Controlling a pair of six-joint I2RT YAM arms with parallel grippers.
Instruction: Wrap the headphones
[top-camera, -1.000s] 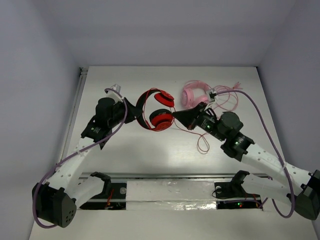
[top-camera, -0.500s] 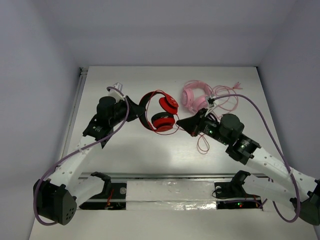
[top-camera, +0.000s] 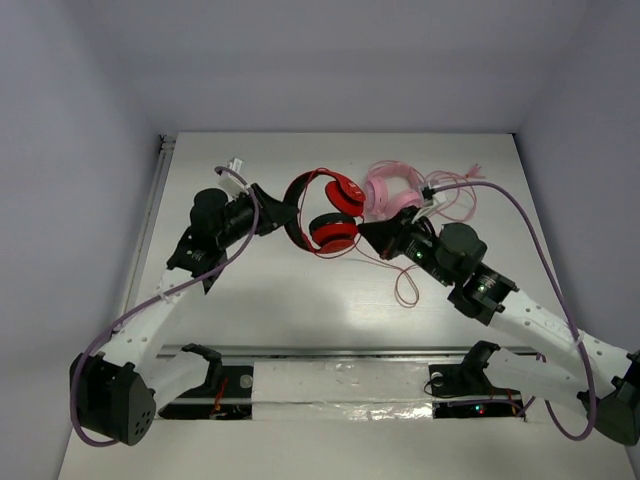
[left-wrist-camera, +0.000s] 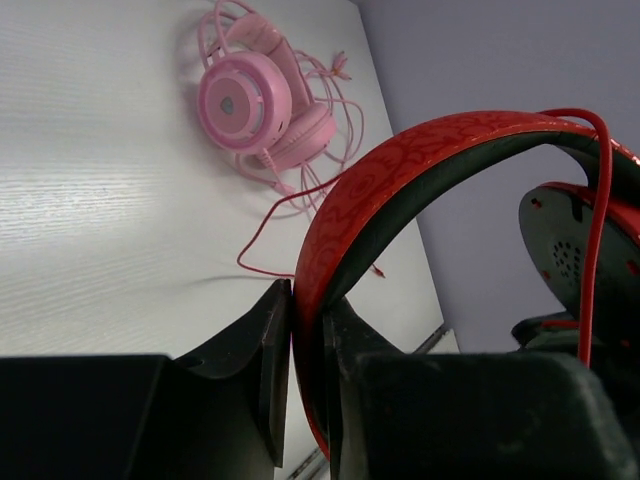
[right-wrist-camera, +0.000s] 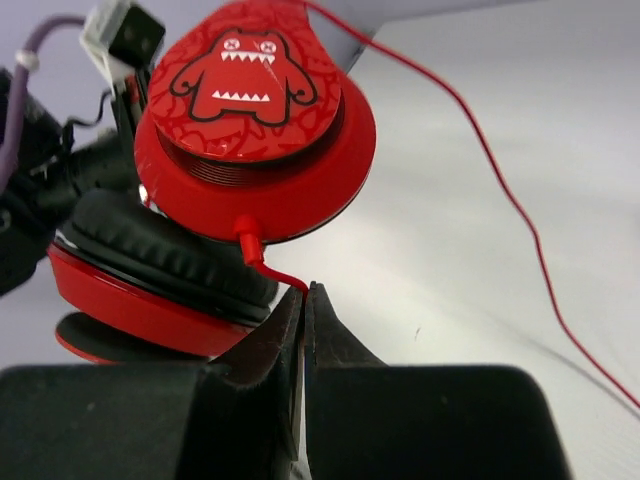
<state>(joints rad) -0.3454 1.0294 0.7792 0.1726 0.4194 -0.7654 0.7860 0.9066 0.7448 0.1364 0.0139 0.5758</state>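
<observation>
The red headphones (top-camera: 325, 210) hang between my two grippers above the table's middle. My left gripper (top-camera: 282, 213) is shut on their red headband (left-wrist-camera: 400, 175), which runs up between the jaws in the left wrist view. My right gripper (top-camera: 364, 233) is shut on the thin red cable (right-wrist-camera: 275, 273) just below a round red cup (right-wrist-camera: 250, 110) with a monster face. The cable (top-camera: 400, 285) trails in loops on the table near my right arm. Black ear pads (right-wrist-camera: 165, 250) show under the cup.
Pink headphones (top-camera: 390, 190) with a tangled pink cable (top-camera: 455, 200) lie just behind my right gripper; they also show in the left wrist view (left-wrist-camera: 255, 105). A metal rail (top-camera: 340, 352) runs along the near edge.
Both grippers have carried the red headphones back and to the right, closer to the pink headphones. The left arm has stretched farther out.
</observation>
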